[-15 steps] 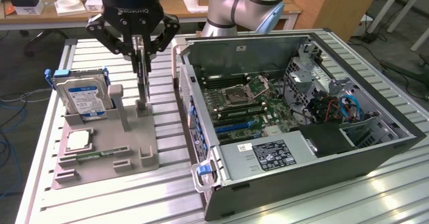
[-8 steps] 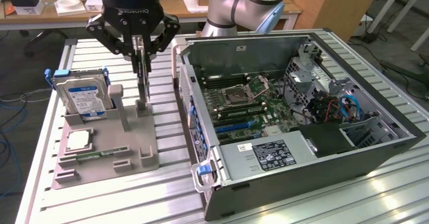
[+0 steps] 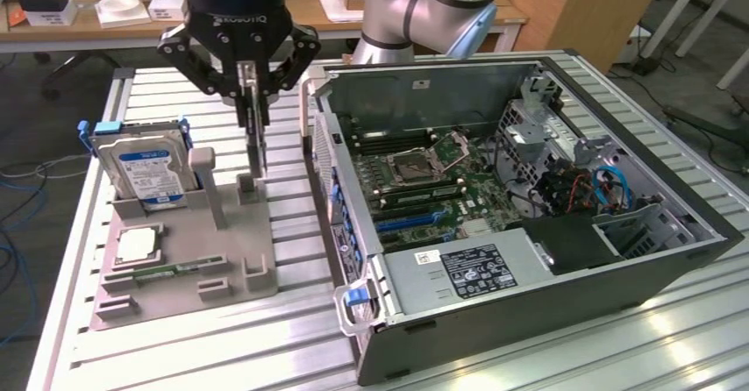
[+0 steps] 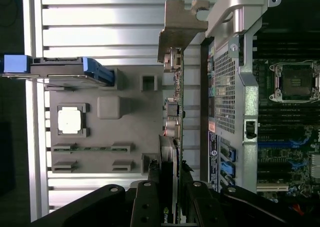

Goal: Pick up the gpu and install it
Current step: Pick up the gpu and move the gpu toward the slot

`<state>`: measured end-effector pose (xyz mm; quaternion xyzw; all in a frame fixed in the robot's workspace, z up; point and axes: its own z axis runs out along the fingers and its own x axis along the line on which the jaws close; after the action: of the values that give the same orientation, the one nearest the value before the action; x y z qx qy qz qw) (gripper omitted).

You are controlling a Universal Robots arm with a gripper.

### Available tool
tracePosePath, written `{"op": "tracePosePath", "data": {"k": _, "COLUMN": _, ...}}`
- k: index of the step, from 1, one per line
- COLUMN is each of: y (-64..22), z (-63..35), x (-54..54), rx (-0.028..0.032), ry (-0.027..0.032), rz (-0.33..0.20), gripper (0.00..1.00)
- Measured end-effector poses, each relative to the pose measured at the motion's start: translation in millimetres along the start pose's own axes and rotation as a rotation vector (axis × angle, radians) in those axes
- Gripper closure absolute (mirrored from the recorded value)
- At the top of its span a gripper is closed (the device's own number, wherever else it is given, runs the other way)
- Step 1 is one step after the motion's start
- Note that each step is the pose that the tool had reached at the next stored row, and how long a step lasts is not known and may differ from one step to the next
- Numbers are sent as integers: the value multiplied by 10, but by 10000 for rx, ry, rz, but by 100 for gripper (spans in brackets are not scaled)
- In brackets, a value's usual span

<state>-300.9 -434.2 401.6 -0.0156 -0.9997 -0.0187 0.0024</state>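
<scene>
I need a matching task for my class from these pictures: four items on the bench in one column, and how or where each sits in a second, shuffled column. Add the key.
Column 1
1. thin dark gpu card with a silvery bracket
2. silver blue-labelled hard drive
3. small square silver CPU chip
4. black computer case

Column 2
A. lying flat in a recess of the grey tray
B. open, green motherboard exposed
C. clamped upright in the black gripper
D. standing on edge in a tray slot

Pairs: 1-C, 2-D, 3-A, 4-B
</scene>
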Motion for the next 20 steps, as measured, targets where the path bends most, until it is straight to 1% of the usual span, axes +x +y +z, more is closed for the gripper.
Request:
{"op": "tracePosePath", "data": {"k": 5, "y": 3, "z": 0, "x": -117, "rx": -16, "ry": -1, "rz": -1, "gripper": 74}}
{"op": "tracePosePath", "data": {"k": 20, "y": 12, "z": -1, "x": -384, "rx": -37, "ry": 0, "rz": -1, "gripper": 74}}
